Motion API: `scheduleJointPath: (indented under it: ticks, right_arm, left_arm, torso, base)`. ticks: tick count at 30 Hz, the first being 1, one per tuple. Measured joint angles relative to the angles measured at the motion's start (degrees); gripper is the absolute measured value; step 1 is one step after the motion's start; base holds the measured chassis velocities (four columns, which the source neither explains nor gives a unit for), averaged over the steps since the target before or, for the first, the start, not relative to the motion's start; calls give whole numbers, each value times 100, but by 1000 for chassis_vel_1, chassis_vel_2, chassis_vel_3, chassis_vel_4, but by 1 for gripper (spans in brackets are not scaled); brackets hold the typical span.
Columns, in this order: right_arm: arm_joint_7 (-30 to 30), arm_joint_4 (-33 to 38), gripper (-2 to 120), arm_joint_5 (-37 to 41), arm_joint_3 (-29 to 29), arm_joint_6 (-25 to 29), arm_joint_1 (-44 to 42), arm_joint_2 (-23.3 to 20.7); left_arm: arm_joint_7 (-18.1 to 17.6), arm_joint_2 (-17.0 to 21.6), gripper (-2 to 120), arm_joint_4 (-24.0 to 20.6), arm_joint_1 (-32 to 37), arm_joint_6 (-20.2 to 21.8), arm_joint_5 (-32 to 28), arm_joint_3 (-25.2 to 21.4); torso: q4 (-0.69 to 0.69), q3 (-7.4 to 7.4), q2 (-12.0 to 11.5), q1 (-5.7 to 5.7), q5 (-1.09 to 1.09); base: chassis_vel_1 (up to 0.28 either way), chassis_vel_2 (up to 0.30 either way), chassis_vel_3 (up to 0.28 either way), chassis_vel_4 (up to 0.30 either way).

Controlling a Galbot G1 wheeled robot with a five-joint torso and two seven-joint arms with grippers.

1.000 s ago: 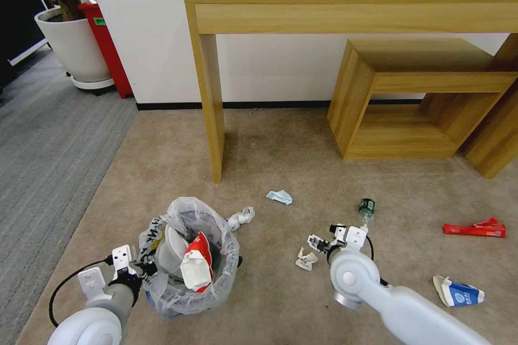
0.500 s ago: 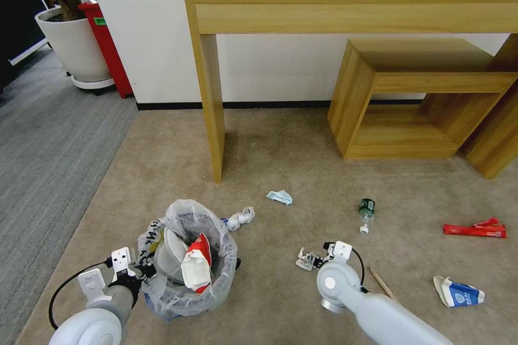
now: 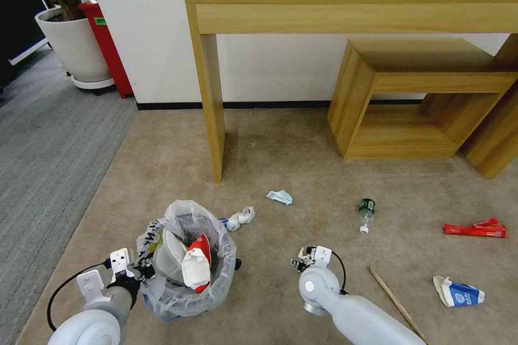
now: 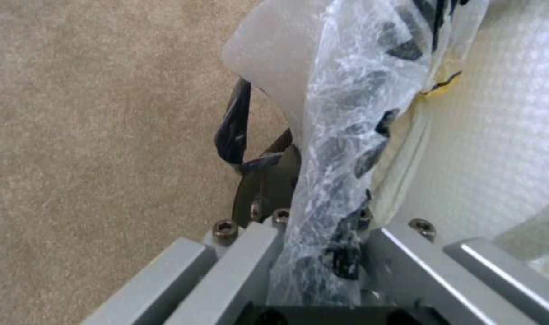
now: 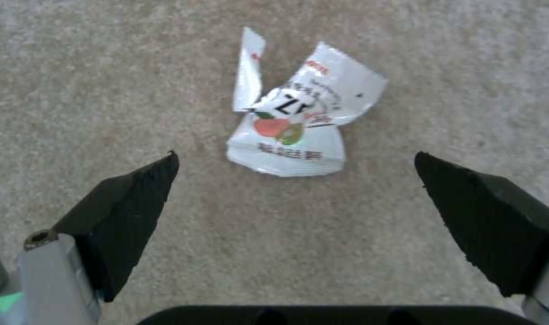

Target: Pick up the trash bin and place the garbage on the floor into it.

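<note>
The trash bin (image 3: 186,267) sits on the carpet at about seven o'clock in the head view, already stuffed with a white slipper and a red-and-white wrapper. The left gripper (image 3: 141,269) has its jaws clamped on the bin's rim and plastic liner (image 4: 341,149) at the bin's nine o'clock. At the bin's three o'clock, the right gripper (image 5: 295,198) hangs over a crumpled white wrapper (image 5: 295,122), jaws spread wide with the wrapper just ahead of the tips. Risk: the flat, flimsy wrapper may slip the tips, or the tips snag carpet; the liner could also tear loose.
</note>
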Motion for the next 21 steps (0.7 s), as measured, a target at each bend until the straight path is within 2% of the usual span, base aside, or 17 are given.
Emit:
scheduleJointPath:
  ticks: [7,8,16,21]
  right_arm:
    - [-86,-148,97,-144,7,34,38,19]
    - [-127,-237,93,-200,9,52,60,56]
    - [-258,-474,88,-366,7,71,108,181]
    - [-297,-627,75,-486,2,97,122,297]
  left_arm:
    - [1,-8,0,-1,2,-5,-3,1]
    - [2,-13,0,-5,8,-5,-3,2]
    - [4,-33,0,-64,50,-11,1,4]
    - [7,-46,0,-88,75,-22,6,10]
  torso:
    - [-1,0,0,0,-1]
    - [-1,0,0,0,-1]
    - [-1,0,0,0,-1]
    - [0,0,0,0,-1]
  base:
    - [0,0,0,0]
    - [0,0,0,0]
    - [0,0,0,0]
    - [0,0,0,0]
